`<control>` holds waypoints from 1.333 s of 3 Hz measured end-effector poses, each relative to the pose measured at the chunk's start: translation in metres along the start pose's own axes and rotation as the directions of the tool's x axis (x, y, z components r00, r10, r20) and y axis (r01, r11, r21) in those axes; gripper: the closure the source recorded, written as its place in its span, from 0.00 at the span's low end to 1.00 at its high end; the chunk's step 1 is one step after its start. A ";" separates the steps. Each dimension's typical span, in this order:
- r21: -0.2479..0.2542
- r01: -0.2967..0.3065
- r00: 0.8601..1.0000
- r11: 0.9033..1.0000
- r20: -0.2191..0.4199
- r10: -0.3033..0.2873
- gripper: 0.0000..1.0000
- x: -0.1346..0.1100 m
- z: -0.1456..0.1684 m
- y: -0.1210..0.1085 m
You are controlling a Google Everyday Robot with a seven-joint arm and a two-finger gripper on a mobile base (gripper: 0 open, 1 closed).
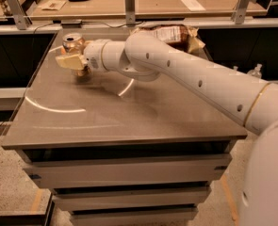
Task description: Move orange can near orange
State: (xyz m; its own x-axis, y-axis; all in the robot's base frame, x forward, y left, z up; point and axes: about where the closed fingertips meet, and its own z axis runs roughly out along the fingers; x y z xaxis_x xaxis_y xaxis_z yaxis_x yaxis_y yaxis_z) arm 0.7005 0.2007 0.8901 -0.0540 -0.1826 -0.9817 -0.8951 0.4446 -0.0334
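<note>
The orange can (74, 42), metallic with a silver top and pull tab, stands upright at the far left of the grey table (129, 112). My gripper (73, 61) reaches in from the right and is closed around the can's body. A cream finger (69, 60) covers the can's front. The can's lower edge shows just under the finger. Only a sliver of the orange is in view behind the can; my arm (185, 74) covers the far middle of the table.
A brown-and-white snack bag (172, 34) lies at the table's far edge behind my arm. A wooden bench (143, 1) with posts and papers runs behind the table. The table's left edge is close to the can. Drawers are below the front edge.
</note>
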 end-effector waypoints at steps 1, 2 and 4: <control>-0.035 0.002 1.000 0.999 0.022 -0.002 1.00 -0.009 0.020 -0.007; -0.075 0.003 1.000 0.997 0.021 -0.001 1.00 -0.010 0.040 -0.009; -0.123 -0.016 0.997 0.992 -0.072 0.007 1.00 -0.001 0.058 -0.009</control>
